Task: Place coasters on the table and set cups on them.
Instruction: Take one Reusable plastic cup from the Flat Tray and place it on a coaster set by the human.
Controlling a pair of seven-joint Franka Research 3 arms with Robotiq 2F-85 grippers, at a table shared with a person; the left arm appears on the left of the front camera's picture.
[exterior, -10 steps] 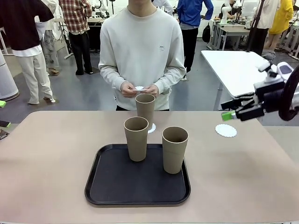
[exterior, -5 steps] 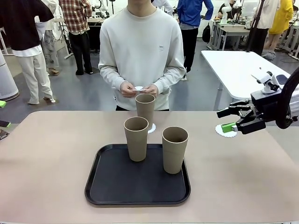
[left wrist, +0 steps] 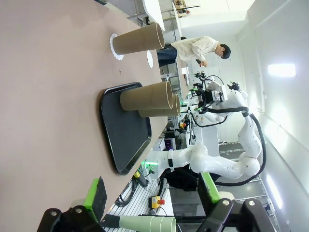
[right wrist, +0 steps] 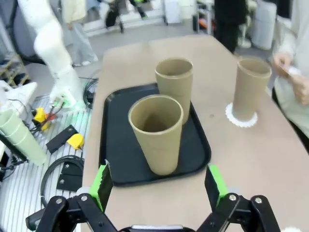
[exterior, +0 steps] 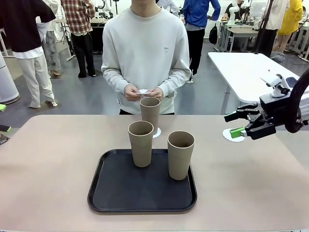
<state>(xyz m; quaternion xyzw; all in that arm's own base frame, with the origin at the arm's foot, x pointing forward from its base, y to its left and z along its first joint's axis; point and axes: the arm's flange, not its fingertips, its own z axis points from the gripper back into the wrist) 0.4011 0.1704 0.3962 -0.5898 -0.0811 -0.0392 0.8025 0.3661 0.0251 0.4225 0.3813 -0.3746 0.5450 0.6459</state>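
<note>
Tan table (exterior: 48,164) with black tray (exterior: 120,193) carrying 2 cups (exterior: 140,143), 1 cup (exterior: 150,112) on a coaster (exterior: 157,132) at the tray's 12 o'clock, bare coaster (exterior: 226,135) at 2 o'clock by right gripper (exterior: 229,125), jaws wide and empty, left gripper (left wrist: 150,180) wide too

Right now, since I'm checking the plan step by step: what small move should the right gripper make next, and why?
Probably reach left toward the right-hand cup, with jaws open. That cup stands upright on the black tray, not on a coaster, while a bare coaster lies on the table close by the open right gripper, which holds nothing.
</note>
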